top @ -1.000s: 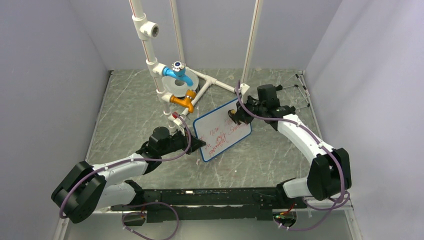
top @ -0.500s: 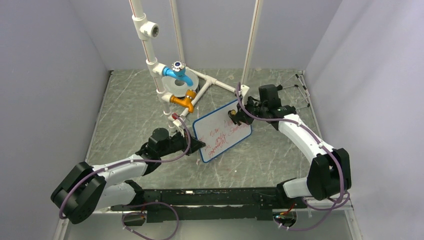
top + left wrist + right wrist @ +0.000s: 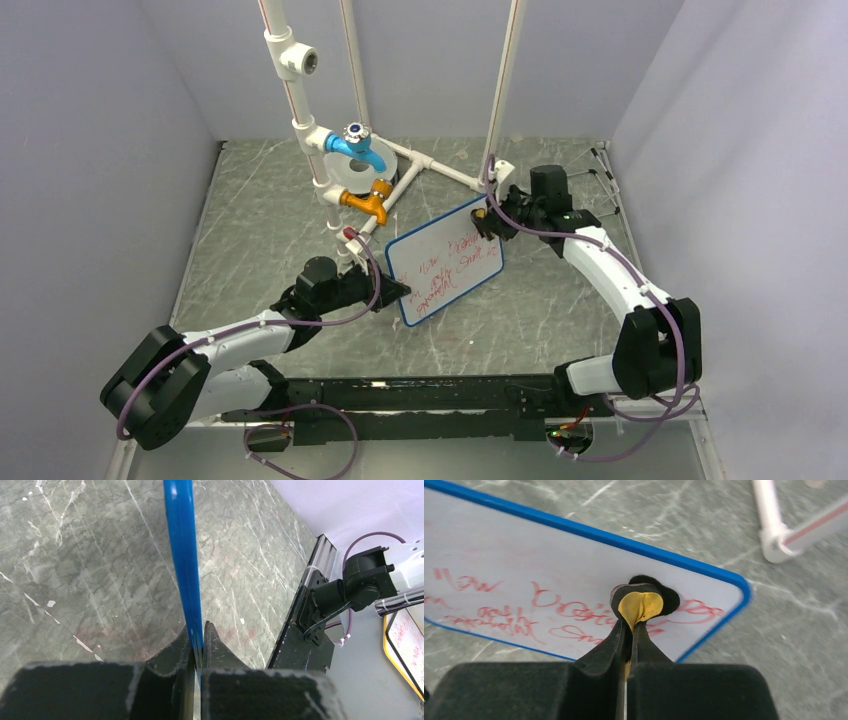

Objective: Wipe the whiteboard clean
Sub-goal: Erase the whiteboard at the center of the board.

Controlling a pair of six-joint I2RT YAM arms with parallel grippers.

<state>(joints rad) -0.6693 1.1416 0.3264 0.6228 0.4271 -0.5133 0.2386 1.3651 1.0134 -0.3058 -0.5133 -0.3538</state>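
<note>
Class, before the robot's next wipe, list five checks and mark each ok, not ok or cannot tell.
1. Left tool shut on the whiteboard rim: ok.
2. Right tool shut on the yellow eraser pad: ok.
3. Pad pressed against the board face: cannot tell.
4. Board face blank: not ok, red writing across it.
5. White pipe apart from the right tool: ok.

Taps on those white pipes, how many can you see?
2. A blue tap sits on the white pipes at the back; an orange tap is just below it in the overhead view. More may hide behind the pipes.
</note>
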